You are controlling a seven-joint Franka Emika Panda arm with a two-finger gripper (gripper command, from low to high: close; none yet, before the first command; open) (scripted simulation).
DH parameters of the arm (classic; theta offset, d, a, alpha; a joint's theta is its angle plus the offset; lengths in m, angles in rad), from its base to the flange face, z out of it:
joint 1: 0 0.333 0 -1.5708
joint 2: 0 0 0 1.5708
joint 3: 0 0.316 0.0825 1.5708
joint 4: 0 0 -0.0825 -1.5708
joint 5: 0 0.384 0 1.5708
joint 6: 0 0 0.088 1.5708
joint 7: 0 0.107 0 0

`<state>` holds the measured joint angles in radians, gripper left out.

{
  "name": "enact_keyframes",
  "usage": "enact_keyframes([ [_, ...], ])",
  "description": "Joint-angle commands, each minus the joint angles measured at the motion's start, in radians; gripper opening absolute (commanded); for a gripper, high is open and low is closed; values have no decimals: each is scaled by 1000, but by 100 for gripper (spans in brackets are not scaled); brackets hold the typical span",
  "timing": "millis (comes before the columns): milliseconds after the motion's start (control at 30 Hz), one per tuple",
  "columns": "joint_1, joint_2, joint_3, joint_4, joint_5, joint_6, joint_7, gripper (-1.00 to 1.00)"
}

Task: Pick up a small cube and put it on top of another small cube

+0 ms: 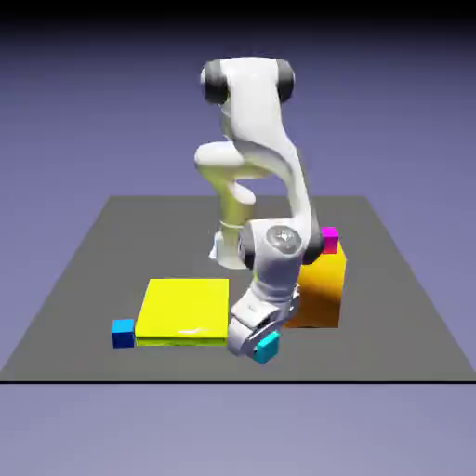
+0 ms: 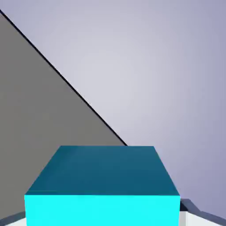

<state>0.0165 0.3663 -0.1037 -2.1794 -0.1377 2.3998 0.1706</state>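
Gripping cyan cube (image 2: pixel 102 185) — glossy, sharp-edged, hand (image 1: pixel 257 343)

Cyan cube (image 2: pixel 102 185) hides fingertips; orange block (image 1: pixel 321 288) half hidden.

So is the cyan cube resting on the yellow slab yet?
No, the cyan cube sits between the fingers, beside the yellow slab, not on it.
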Motion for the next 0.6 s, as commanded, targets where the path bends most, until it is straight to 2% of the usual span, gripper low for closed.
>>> enact_keyframes([
  [0,-32,-17,-36,-13,11,-4,-10,-100],
  [233,-221,-120,-253,-89,89,-34,-82,-100],
  [400,-252,28,-225,-111,147,131,-118,-100],
  [433,-252,28,-225,-111,147,131,-118,100],
  [567,-229,-81,-246,-95,105,9,-91,100],
])
